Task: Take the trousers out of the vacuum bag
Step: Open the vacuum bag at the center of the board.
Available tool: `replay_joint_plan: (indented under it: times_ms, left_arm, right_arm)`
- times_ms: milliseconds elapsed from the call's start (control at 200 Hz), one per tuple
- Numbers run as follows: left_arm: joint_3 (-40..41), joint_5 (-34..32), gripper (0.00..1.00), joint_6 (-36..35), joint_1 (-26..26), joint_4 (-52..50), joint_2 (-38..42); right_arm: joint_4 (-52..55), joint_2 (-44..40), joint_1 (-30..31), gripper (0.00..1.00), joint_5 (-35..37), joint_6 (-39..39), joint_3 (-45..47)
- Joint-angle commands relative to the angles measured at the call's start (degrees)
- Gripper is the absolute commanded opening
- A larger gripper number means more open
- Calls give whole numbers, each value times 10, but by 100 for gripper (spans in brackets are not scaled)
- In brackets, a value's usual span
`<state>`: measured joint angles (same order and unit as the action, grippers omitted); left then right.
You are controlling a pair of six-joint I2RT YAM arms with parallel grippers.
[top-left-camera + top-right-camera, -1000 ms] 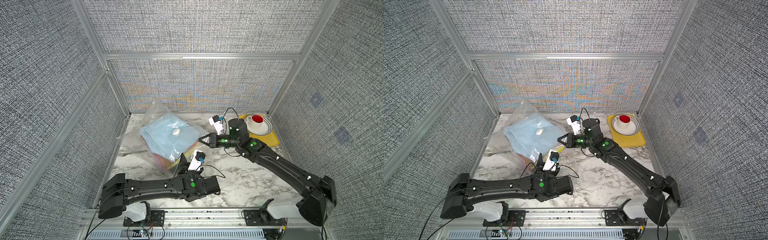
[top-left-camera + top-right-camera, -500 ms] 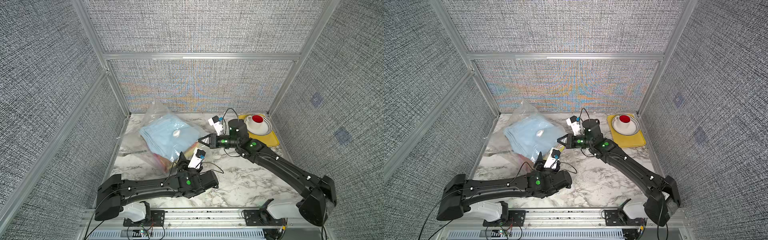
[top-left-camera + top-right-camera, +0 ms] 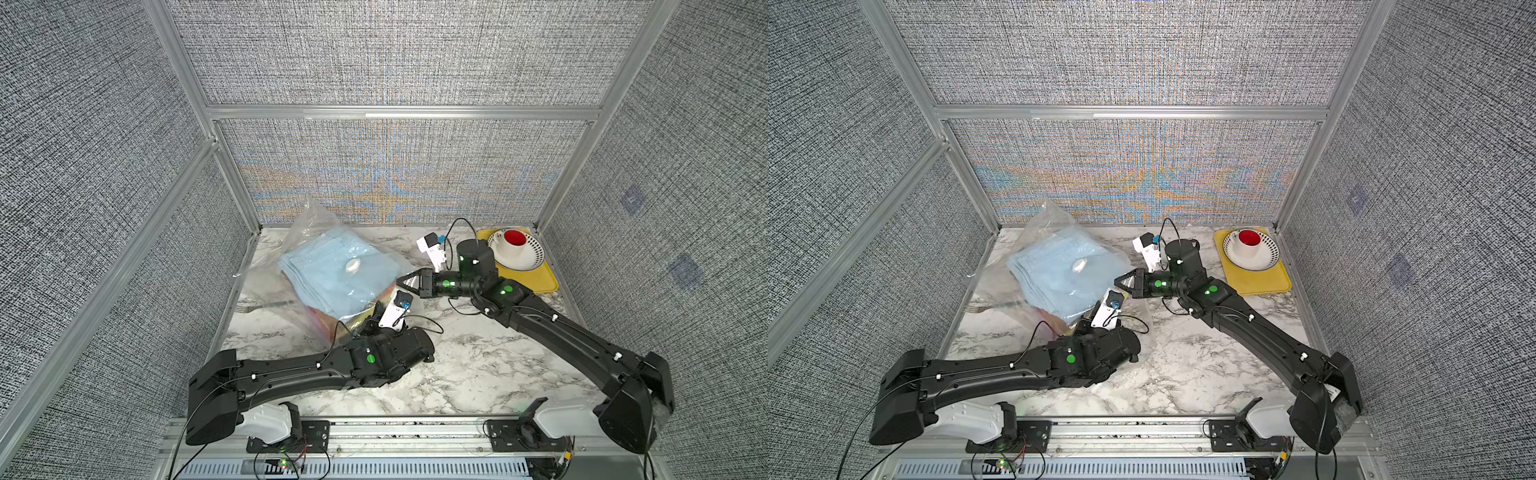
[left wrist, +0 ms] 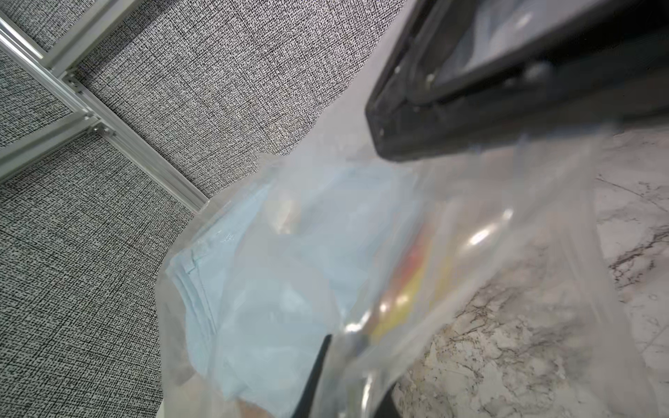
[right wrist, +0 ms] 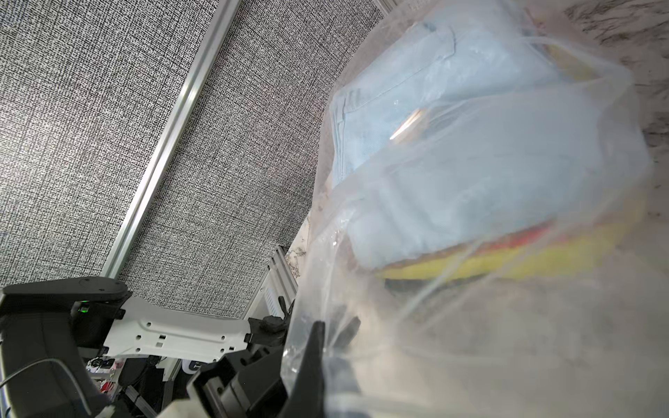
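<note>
The vacuum bag (image 3: 309,220) (image 3: 1044,216) lies at the back left of the marble table, clear and crinkly. Inside it are the trousers (image 3: 332,274) (image 3: 1059,274), a folded stack with light blue on top and red and yellow layers below. A white valve disc (image 3: 353,266) sits on the bag's top. My left gripper (image 3: 362,322) (image 4: 347,380) is at the bag's near corner, shut on its plastic (image 4: 506,253). My right gripper (image 3: 401,281) (image 5: 331,336) is at the bag's right edge, shut on a fold of plastic (image 5: 470,343).
A yellow tray (image 3: 540,282) at the back right holds a white bowl with a red cup (image 3: 515,239). A fork (image 3: 249,308) lies by the bag's left edge. Grey panel walls enclose three sides.
My left gripper has moved in to the bag's near corner and closed on the plastic. The right arm has stayed where it was, still shut on the bag.
</note>
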<state>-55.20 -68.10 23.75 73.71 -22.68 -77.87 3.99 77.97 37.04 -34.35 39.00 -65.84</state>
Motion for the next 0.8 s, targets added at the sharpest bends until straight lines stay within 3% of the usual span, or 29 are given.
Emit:
replay_joint_plan:
  times_ms: [0, 180, 315, 430, 556, 796]
  left_arm:
    - [8, 8, 0, -11, -5, 10, 20]
    - [29, 57, 0, -65, -17, 39, 70]
    - [18, 122, 0, -97, -44, 33, 93]
    - [-4, 184, 0, -126, -72, 30, 95]
    - [-40, 242, 0, -153, -109, 23, 83]
    - [-164, 328, 0, -214, -165, -42, 20]
  right_arm:
    - [-21, -5, -1, 0, -8, -13, 3]
    - [2, -6, -4, 0, 14, -33, 5]
    - [37, -15, -7, 42, 31, -62, 7]
    - [73, -36, -7, 61, 56, -87, 13]
    - [102, -69, -7, 68, 82, -111, 27]
    - [105, -104, -6, 69, 107, -125, 74]
